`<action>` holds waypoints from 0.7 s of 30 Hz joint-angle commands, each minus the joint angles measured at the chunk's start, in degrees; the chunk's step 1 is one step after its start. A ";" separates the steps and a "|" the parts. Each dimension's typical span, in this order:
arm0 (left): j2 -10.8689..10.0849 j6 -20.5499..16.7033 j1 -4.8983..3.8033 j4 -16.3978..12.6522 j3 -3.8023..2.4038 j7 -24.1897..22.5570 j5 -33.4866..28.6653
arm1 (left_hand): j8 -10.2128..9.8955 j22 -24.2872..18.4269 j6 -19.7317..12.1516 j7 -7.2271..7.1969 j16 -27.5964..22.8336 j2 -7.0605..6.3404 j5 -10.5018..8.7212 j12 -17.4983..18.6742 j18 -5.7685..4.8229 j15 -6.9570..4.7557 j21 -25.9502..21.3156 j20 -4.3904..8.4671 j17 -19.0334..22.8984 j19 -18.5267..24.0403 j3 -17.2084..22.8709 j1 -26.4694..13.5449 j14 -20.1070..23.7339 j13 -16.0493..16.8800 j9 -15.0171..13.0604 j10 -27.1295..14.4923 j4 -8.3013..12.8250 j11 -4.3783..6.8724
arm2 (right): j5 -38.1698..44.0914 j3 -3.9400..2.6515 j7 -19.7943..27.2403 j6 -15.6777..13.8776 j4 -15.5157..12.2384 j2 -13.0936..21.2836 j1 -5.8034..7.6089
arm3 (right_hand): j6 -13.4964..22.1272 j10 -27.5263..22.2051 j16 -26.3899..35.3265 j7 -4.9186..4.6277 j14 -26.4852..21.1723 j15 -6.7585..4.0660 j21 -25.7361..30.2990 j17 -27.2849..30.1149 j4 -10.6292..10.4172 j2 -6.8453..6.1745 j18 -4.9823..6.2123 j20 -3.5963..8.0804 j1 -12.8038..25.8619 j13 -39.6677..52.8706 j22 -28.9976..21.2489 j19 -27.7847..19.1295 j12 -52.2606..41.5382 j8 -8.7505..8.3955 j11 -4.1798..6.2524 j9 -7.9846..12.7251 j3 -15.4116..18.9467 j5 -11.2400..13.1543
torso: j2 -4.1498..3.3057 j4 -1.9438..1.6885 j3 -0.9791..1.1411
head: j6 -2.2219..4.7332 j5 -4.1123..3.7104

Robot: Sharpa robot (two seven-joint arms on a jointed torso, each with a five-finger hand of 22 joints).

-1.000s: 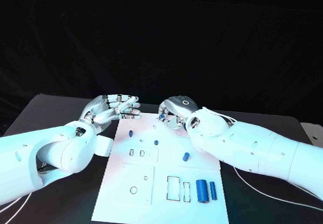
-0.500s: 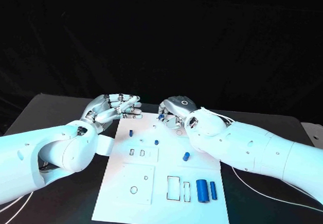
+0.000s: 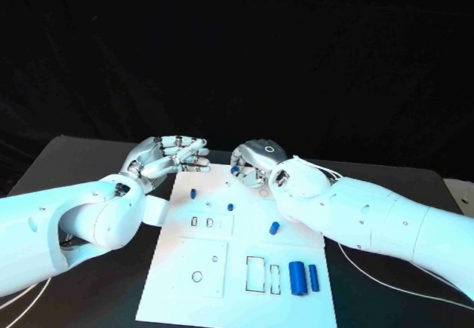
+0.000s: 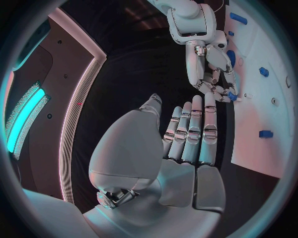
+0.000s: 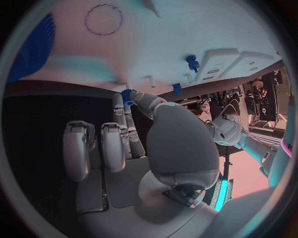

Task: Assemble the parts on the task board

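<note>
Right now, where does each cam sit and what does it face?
Head view: on the robot's head, looking down at the white task board; both white arms show.
Left wrist view: behind the open left hand, facing the right hand.
Right wrist view: behind the right hand, which pinches a small blue part.
All share the board.

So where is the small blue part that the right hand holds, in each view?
Head view: the blue part sits at the right hand's fingertips, at the board's far edge.
Left wrist view: the part is at the tips of the right hand, next to the board's edge.
Right wrist view: the part is pinched between the hand's fingertips, near the board's edge.
Shared landmark: the white board.
</note>
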State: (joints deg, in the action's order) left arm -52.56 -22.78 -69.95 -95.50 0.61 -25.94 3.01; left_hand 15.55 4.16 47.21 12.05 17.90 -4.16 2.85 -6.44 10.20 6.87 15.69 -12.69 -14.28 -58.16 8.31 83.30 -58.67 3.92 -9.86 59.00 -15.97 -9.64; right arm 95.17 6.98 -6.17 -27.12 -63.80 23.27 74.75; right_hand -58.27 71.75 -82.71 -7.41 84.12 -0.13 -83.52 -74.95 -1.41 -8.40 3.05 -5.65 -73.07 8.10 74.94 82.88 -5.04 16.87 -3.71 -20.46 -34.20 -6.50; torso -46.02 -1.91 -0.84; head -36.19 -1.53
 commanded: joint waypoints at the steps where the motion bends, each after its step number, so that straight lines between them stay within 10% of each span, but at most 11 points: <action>1: 0.16 0.98 -0.14 -0.04 -0.05 -0.30 -0.08 | -0.39 -0.09 -0.40 1.51 -0.08 0.23 0.14 0.35 0.34 0.23 -0.16 -0.05 -0.05 -0.46 -0.12 -0.03 -0.05 -0.05 0.05 -0.04 -0.24 -0.52 | -0.07 0.05 0.52 0.91 0.24 -0.26 -0.12 | -0.01 -0.13 -0.15 -0.01 3.17 -0.27 -0.26 -0.40 -0.39 0.04 -0.62 -0.08 0.76 0.04 4.16 0.33 0.18 0.21 -0.18 -1.74 -0.03 -0.29 | -0.03 0.04 0.02 | -0.08 0.05; 21: 0.05 0.89 -1.26 -0.21 -0.04 -0.18 -0.08 | -0.39 -0.09 -0.40 1.51 -0.08 0.23 0.14 0.35 0.34 0.23 -0.16 -0.05 -0.05 -0.46 -0.12 -0.03 -0.05 -0.05 0.05 -0.04 -0.24 -0.52 | -0.29 0.07 0.06 2.50 1.44 -1.14 -0.05 | 3.05 -3.33 0.74 -1.34 2.62 0.74 1.44 1.55 -1.10 -1.55 0.01 -0.83 2.02 -0.37 1.49 -1.74 1.55 -1.27 -1.41 -1.94 0.20 0.27 | -0.31 0.12 0.02 | -0.23 0.21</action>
State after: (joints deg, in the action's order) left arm -52.59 -22.77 -71.10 -95.56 0.62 -25.83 3.01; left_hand 15.55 4.17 47.21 12.05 17.90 -4.16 2.85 -6.44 10.20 6.87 15.69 -12.69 -14.27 -58.16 8.31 83.30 -58.67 3.92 -9.86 59.00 -15.97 -9.64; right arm 94.65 7.01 -5.89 -25.93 -62.63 22.20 74.73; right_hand -55.63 68.87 -82.15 -8.62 83.96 0.36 -82.31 -73.67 -2.23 -9.28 3.06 -6.45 -70.91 7.79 74.94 81.44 -3.70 16.02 -4.95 -22.83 -34.07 -6.44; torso -46.31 -1.77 -0.82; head -36.45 -1.29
